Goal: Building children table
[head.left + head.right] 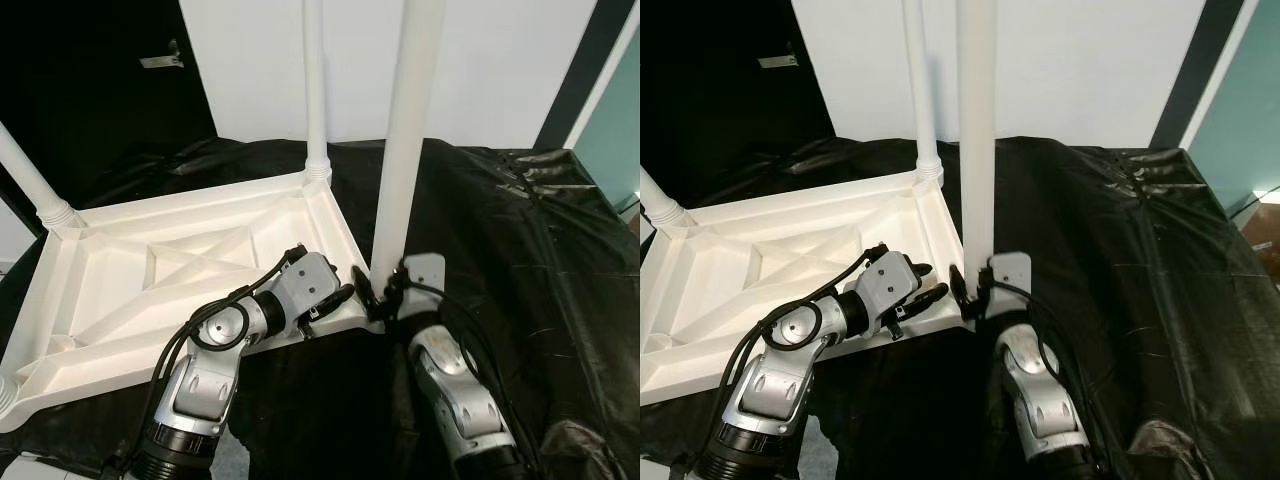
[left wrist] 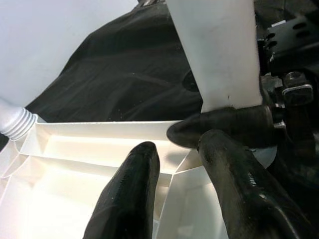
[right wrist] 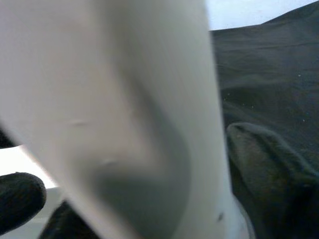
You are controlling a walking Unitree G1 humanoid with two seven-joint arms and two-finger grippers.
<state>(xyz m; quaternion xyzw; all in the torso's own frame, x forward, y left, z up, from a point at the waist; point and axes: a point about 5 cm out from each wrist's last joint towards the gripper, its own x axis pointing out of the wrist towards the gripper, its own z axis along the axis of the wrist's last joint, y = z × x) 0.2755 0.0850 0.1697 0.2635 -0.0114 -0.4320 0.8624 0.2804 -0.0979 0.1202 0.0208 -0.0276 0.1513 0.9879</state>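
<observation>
Tabletop [image 1: 150, 270] upside down on black-draped counter [image 1: 520, 250], two far legs fitted. Right gripper [image 1: 385, 290] clamped on third leg [image 1: 405, 140] at near-right corner; left gripper [image 1: 335, 300] slightly parted, steadying rim. Near-left corner seemingly fitted too.

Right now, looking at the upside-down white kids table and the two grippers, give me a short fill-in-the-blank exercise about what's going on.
1. The white tabletop lies upside down on a ____ cloth.
2. The right gripper is shut on a white table ____ held upright at the tabletop's near corner.
3. The left gripper rests at the tabletop's rim with its fingers ____.
4. The far corner leg stands ____ in its socket.

Missing words: black; leg; open; upright
</observation>
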